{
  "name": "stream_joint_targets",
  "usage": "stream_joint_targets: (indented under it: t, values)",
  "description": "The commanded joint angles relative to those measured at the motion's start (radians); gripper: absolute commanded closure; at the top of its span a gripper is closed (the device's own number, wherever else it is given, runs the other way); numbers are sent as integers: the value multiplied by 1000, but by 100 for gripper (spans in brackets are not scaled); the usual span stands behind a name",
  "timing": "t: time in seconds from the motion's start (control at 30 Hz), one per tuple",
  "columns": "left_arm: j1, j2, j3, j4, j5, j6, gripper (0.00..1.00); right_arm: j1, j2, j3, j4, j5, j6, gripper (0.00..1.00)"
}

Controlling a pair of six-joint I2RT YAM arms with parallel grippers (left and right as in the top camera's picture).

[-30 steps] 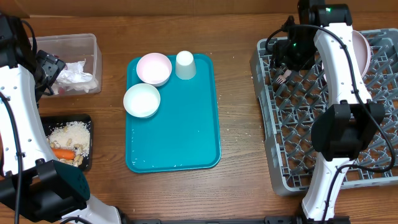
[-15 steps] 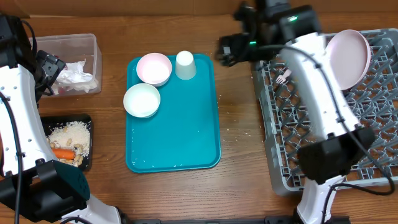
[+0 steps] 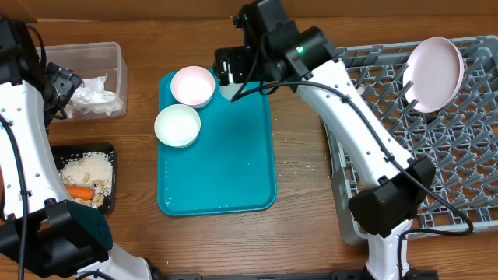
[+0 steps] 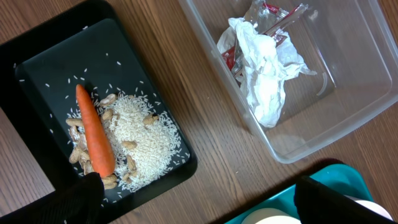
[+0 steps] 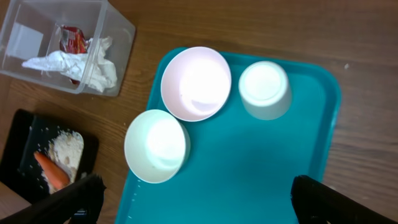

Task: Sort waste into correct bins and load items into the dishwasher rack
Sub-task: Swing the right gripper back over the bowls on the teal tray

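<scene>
Your left gripper (image 4: 199, 183) hangs with its jaws spread wide and nothing between them, over bare wood between two bins. At its ten o'clock is one black tray (image 4: 43, 68) holding one carrot (image 4: 93, 140) and a heap of white rice with peanuts. At its one o'clock is one clear tub (image 4: 351, 121) with crumpled white napkins (image 4: 264, 71), too bunched to count, and one red-and-white wrapper (image 4: 229, 57). Next comes one teal tray (image 3: 226, 171) carrying two bowls, a pale pink one at its eleven o'clock (image 3: 193, 84) and a white one at nine (image 3: 177, 124), plus one cup (image 5: 265, 89) at twelve. Your right gripper (image 5: 198, 182) hovers above that tray, jaws wide and empty. Far right, one grey rack (image 3: 436, 163) holds one plate (image 3: 434, 71) on edge near its one o'clock.
</scene>
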Motion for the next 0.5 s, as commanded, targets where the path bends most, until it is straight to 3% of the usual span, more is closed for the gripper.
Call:
stream_joint_targets:
  t: [0.0,0.1,0.47]
  values:
    - [1,-3,5,0,-14,11,0,45,69,-17,17,26,135,0]
    - [1,-3,5,0,-14,11,0,85,130,-27,29,19,160,1]
    - [1,-3,5,0,-14,11,0,233,301,-27,80,102,198,21]
